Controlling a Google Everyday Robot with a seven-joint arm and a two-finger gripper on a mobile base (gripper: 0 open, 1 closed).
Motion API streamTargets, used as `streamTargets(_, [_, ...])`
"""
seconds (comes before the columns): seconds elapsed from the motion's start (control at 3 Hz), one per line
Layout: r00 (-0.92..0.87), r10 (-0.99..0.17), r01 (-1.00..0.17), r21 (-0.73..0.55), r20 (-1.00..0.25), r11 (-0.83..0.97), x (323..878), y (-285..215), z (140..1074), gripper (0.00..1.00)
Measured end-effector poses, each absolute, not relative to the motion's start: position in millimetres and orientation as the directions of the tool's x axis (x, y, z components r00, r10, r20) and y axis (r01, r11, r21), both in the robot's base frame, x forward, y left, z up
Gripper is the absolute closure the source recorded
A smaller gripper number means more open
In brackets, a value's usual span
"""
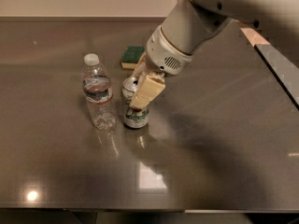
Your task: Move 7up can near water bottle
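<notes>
The 7up can [135,117] stands upright on the dark table [210,162], silver-white with a green band. It is just right of the water bottle [98,98], a clear ribbed bottle with a white cap and a dark label, with a small gap between them. My gripper [140,97] reaches down from the upper right and its cream fingers [146,92] are opening around the upper part of the can, hiding its right side.
A green and yellow sponge [132,57] lies behind the can, toward the back of the table. The table's right edge [280,69] runs diagonally at the far right. Bright light reflections lie on the near part of the tabletop.
</notes>
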State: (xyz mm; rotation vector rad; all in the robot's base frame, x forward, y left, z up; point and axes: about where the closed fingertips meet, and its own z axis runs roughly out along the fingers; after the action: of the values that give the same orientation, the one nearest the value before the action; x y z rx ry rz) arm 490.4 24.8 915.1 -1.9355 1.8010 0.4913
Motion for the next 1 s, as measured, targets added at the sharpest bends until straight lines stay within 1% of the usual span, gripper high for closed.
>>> streamTargets(0.67, [0.1,-0.838,-0.994,-0.089,-0.536,-0.062,488.0,28.3,909.7,0.13])
streamTargets(1.0, [0.103,-0.839,-0.994,-0.091,-0.535,-0.064,487.0,29.1,910.4,0.0])
